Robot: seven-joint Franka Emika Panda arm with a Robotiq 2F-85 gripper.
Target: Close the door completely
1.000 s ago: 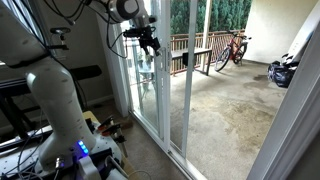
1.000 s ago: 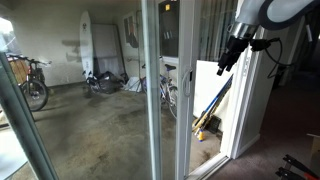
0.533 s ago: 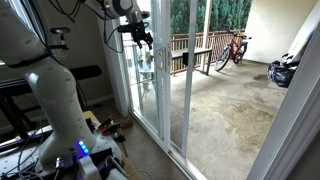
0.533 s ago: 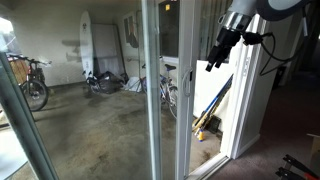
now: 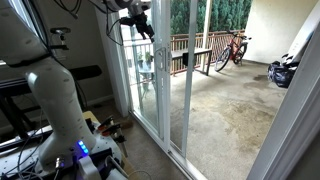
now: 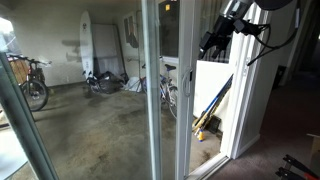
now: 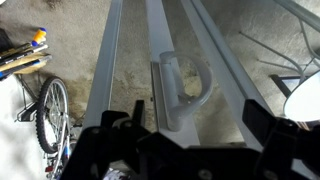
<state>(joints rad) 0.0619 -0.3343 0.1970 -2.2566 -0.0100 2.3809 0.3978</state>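
Note:
The door is a tall clear glass panel in a white frame, seen in both exterior views (image 5: 148, 92) (image 6: 100, 110). Beside it stands a wide white post (image 5: 162, 95) with a grey loop handle (image 7: 188, 85). My gripper (image 5: 136, 20) is high up, near the top of the glass, and also shows in an exterior view (image 6: 214, 42). In the wrist view the gripper (image 7: 190, 128) is open and empty. The handle lies ahead between its spread black fingers, not touched.
The robot's white base (image 5: 61, 151) stands on a stand beside the glass. Beyond the glass is a concrete patio with bicycles (image 5: 232, 48) (image 6: 30, 85), a railing and a bench (image 5: 190, 58). Brooms lean against a white wall (image 6: 212, 105).
My gripper has risen and drifted away from the handle height toward the top of the glass. It stays open. The door has not visibly moved.

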